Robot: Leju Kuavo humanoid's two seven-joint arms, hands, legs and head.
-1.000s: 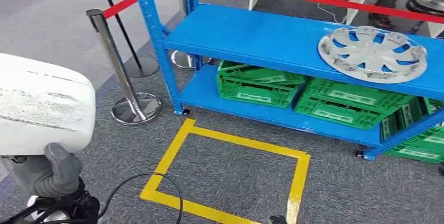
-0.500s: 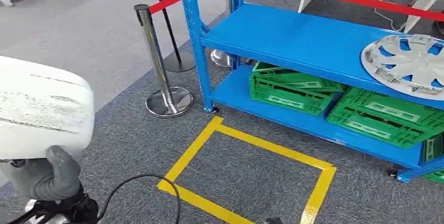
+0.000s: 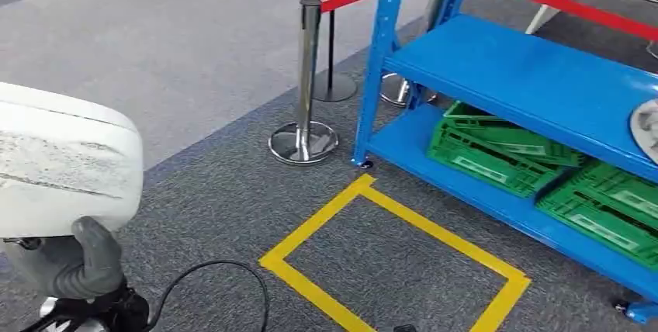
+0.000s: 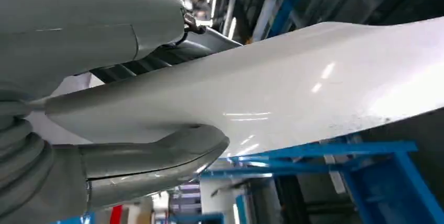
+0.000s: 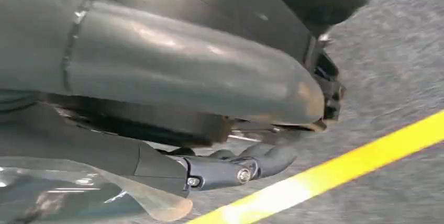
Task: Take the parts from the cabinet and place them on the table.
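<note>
Right, your left hand (image 3: pixel 81 258) is clamped on the white part (image 3: pixel 66 165), thumb in front and fingers behind, so it rides level clear of the rack (image 3: pixel 535 84). Your right hand (image 5: pixel 173 109) hangs over the tape (image 5: pixel 335 174) beside that rack; whether it's closed, I can't tell.

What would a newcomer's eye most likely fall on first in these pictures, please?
Probably the large white part at the near left of the head view, gripped from below by the robot's left hand. Next comes the bright blue cabinet at the right, with green crates on its lower shelf. Then the yellow tape rectangle on the grey carpet before it.
</note>
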